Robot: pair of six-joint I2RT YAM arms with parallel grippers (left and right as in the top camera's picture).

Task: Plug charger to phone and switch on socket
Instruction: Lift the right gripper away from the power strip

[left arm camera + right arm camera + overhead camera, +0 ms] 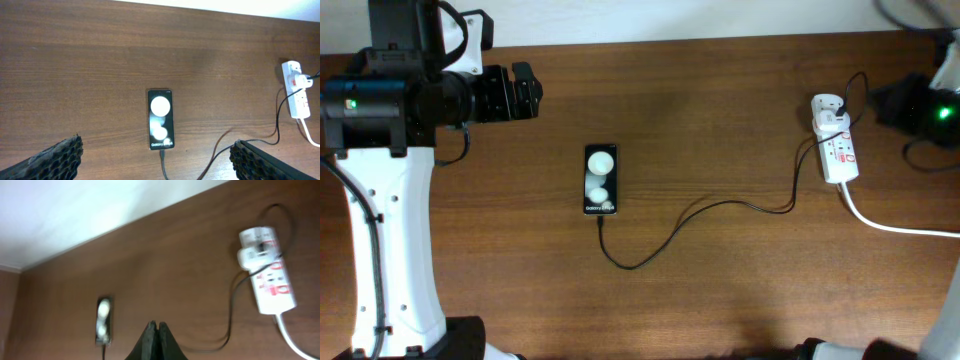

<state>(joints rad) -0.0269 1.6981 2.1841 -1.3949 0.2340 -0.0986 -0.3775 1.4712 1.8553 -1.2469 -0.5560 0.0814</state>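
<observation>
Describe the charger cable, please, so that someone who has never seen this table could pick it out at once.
On the brown wooden table, find the white power strip at the right side and the black phone in the middle. The charger cable is the thin black line curving between them. Unlike the thick white cord leaving the strip, it is dark and slender.

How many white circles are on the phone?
2. The bigger white circle is toward the phone's plain end; the smaller white circle sits right next to it, nearer the Galaxy lettering.
</observation>
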